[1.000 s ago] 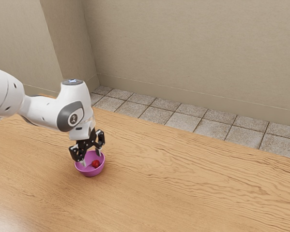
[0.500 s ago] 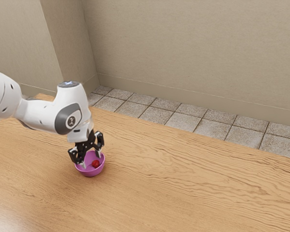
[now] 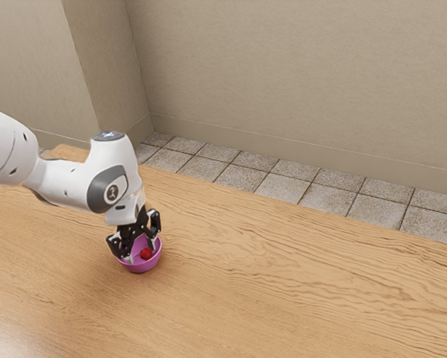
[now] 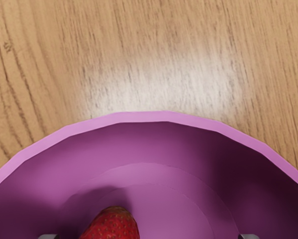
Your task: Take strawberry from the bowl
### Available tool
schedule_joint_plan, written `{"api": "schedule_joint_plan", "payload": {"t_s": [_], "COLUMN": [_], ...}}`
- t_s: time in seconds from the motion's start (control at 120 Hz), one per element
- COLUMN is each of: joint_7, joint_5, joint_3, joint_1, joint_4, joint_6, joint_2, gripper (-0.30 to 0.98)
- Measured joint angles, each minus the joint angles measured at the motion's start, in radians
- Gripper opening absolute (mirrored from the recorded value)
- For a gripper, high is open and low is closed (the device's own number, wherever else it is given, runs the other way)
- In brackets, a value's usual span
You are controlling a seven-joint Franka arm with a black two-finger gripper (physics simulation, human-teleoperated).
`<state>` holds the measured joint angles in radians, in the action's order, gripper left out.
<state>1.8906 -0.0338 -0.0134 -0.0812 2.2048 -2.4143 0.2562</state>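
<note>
Wooden tabletop (image 3: 283,276) bears the bowl (image 3: 139,267), hand (image 3: 142,253) spread wide around the strawberry (image 3: 146,254).

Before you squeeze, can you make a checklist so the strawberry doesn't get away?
1. Gripper open: ok, its fingers are apart.
2. Strawberry in the bowl: ok.
3. Bowl upright on the table: ok.
4. Strawberry midway between the fingers: not ok, it lies nearer one of them.
5. Fingertips low enough to grip it: cannot tell.
6. Strawberry gripped: not ok, the fingers haven't closed on it.
</note>
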Motion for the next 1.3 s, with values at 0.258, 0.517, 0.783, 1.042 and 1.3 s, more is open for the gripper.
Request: {"api": "schedule_joint_plan", "payload": {"t_s": [0.258,0.517,0.783,1.042,1.3], "joint_7": [0.004,0.004,0.004,0.004,0.003], "joint_5": [0.001,0.011,0.012,0.012,0.012], "joint_3": [0.000,0.001,0.001,0.001,-0.001], "joint_1": [-0.005,-0.005,-0.005,-0.005,0.000], "joint_4": [-0.004,-0.007,-0.008,-0.008,0.053], "joint_6": [-0.005,-0.007,-0.008,-0.008,-0.004], "joint_2": [0.018,0.013,0.010,0.009,-0.128], "gripper": [0.44,0.31,0.19,0.13,0.11]}}
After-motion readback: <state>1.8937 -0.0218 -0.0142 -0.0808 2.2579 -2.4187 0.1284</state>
